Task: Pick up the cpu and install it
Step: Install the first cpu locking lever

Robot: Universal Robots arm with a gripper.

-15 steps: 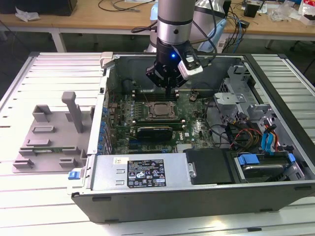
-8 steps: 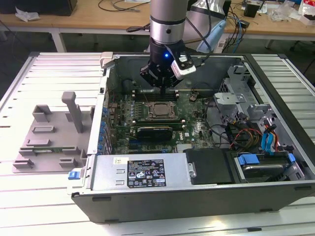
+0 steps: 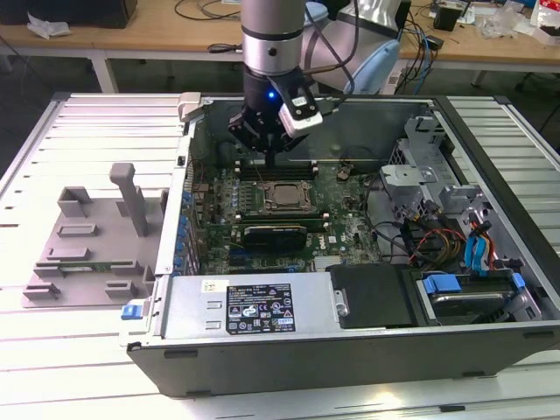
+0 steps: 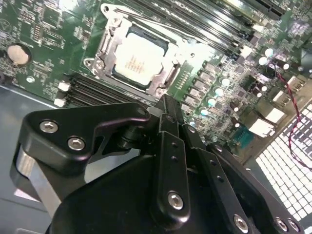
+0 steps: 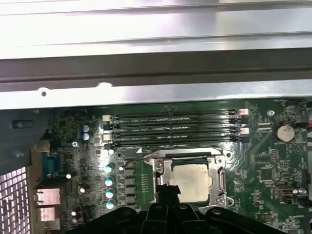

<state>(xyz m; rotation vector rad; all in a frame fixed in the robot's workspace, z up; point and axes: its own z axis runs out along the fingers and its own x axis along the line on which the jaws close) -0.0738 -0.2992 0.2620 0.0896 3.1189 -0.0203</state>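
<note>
The cpu [image 3: 284, 197] lies flat in the metal-framed socket on the green motherboard [image 3: 350, 219] inside the open computer case. Its pale silver top faces up in both wrist views [image 4: 139, 58] [image 5: 192, 180]. My gripper [image 3: 271, 155] hangs a little above the board, over the memory slots [image 5: 170, 129] just behind the socket. Its black fingers [image 4: 168, 109] are pressed together with nothing between them, and the fingertips [image 5: 168, 191] sit by the socket's edge, apart from the chip.
A grey plastic tray with upright posts [image 3: 87, 245] lies on the slatted table at the exterior view's left. A long black card [image 3: 276, 234] sits in front of the socket. The case wall [image 3: 188, 175], the power supply [image 3: 254, 306] and drive cages with cables [image 3: 446, 236] ring the board.
</note>
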